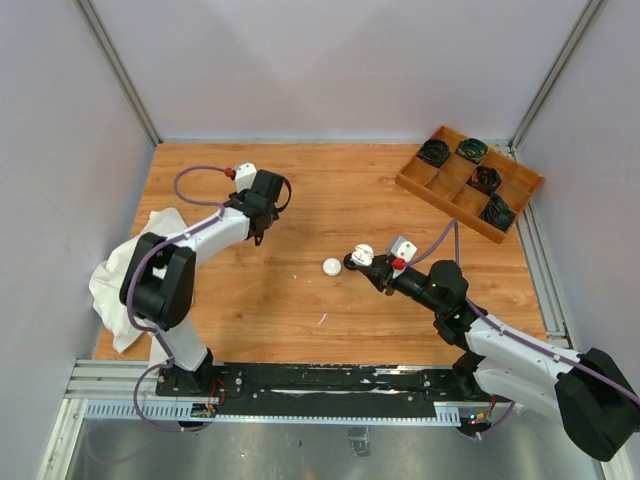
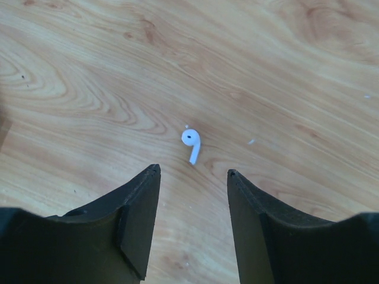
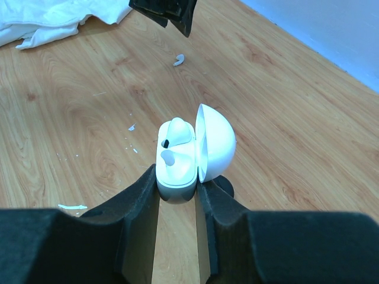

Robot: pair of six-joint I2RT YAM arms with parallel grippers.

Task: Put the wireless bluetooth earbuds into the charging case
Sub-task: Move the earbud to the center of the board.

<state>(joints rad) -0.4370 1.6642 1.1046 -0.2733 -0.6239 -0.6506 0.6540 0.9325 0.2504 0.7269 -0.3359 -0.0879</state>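
Note:
A white earbud (image 2: 190,142) lies on the wooden table just ahead of my left gripper (image 2: 194,171), which hangs open above the wood with nothing between its fingers. The same earbud (image 3: 179,59) shows in the right wrist view, below the left fingers (image 3: 172,15). My right gripper (image 3: 176,177) is shut on the white charging case (image 3: 177,163), lid hinged open to the right. One white earbud (image 3: 176,131) sits in the case. From above, the case (image 1: 362,256) is held near the table's middle, and the left gripper (image 1: 258,232) is to its left.
A white round puck (image 1: 332,266) lies on the table just left of the held case. A wooden compartment tray (image 1: 425,185) with several coiled black cables stands at the back right. A white cloth (image 1: 120,275) is bunched at the left edge.

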